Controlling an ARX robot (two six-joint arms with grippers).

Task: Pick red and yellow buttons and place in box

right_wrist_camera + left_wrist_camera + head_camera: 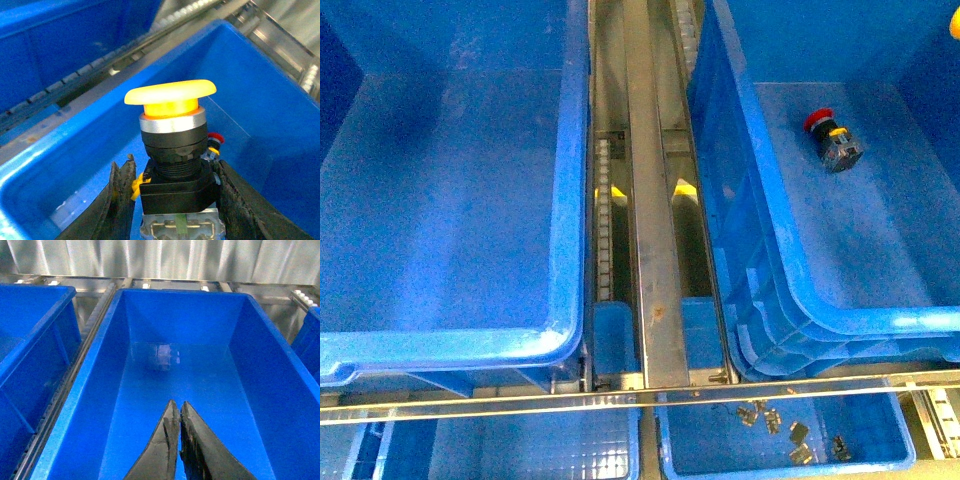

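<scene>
My right gripper (172, 164) is shut on the yellow button (170, 100), clamping its black body with the yellow mushroom cap pointing away from the wrist. It hangs above the inside of the blue box (270, 100). A red button (215, 139) lies on the box floor just behind the held one. In the front view this red button (832, 138) lies on its side in the right-hand box (790, 270), and a yellow speck (954, 25) shows at the top right edge. My left gripper (176, 407) is shut and empty above another blue crate (280, 350).
A second large blue crate (560, 200) stands on the left with nothing in it. A metal roller rail (650, 230) runs between the two crates. Shallower blue trays sit below in front, and the right one (880, 462) holds several small metal parts.
</scene>
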